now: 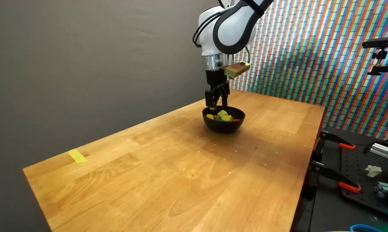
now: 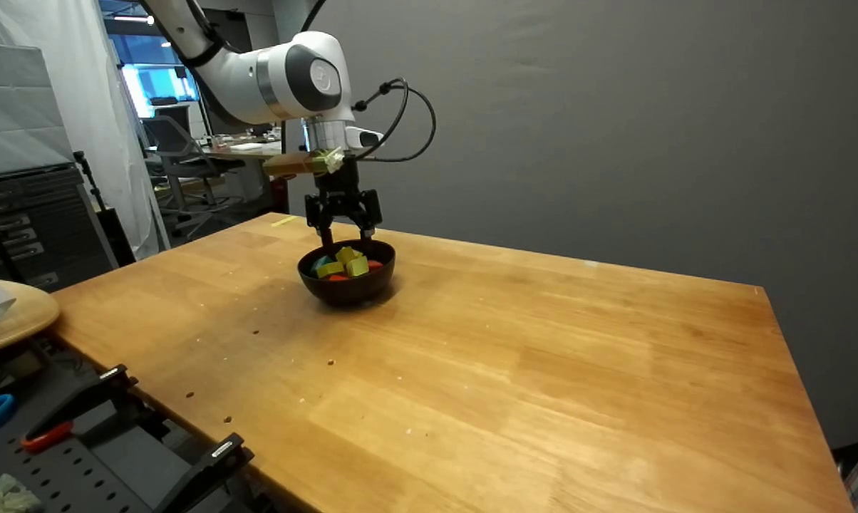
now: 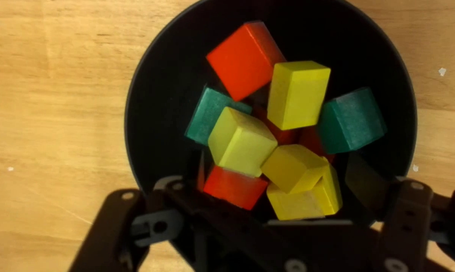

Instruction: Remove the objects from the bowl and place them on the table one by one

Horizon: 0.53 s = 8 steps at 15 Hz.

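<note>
Red, green and yellow toy blocks [image 3: 301, 102] are lying heaped inside the round black bowl [image 1: 223, 127], which is standing upright on the light-brown wooden tabletop [image 1: 155, 180]. In the wrist view, an orange-red block [image 3: 240, 66] is occupying the upper part of the heap, with a yellow block [image 3: 305, 94] overlapping its corner. A green block [image 3: 209, 112] is sitting to the left and another green block [image 3: 354, 120] to the right. A pale yellow block [image 3: 244, 141] is partly covering the left one, and a red block [image 3: 234, 189] is lying just beside it. Near these, a mustard-yellow block [image 3: 291, 166] is partly hiding a bright yellow block [image 3: 299, 204], and further red blocks [image 3: 313, 139] are showing through beneath the middle.

The Robotiq gripper [image 2: 347, 240] is pointing down at the bowl, its jaws standing wide apart and its fingers [image 2: 327, 237] flanking some of the blocks. The white Panda arm [image 2: 254, 82] is supporting it from above.

In an exterior view, a yellow tape strip [image 1: 77, 156] is lying near the tabletop's edge, and black clamps [image 1: 332, 175] with orange handles are sitting beside the opposite long edge. A grey wall [image 2: 614, 128] is rising behind in both exterior views.
</note>
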Each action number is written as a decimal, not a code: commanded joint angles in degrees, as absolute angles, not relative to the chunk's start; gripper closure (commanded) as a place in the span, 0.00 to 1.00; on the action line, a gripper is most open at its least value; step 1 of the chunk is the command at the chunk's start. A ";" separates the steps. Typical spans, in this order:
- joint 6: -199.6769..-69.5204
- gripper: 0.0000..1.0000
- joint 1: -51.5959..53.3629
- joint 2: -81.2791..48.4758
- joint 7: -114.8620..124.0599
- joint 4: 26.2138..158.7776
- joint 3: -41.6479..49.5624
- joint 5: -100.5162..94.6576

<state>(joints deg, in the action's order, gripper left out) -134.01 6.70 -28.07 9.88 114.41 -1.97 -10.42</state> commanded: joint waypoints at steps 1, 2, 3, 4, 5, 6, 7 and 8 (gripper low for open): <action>-131.99 0.23 8.33 -30.47 10.68 111.08 -0.45 -11.40; -131.57 0.36 8.76 -30.91 10.77 110.81 -0.08 -12.01; -131.22 0.39 9.10 -31.18 10.77 110.68 0.17 -12.40; -130.77 0.46 9.56 -31.34 10.85 110.67 0.52 -13.21; -130.28 0.53 9.89 -31.33 10.84 110.53 0.77 -13.97; -129.75 0.62 10.26 -31.28 10.79 110.50 0.91 -14.81; -129.03 0.69 10.65 -31.40 10.75 110.47 1.06 -15.71; -128.58 0.79 11.04 -31.37 10.70 110.42 1.18 -16.62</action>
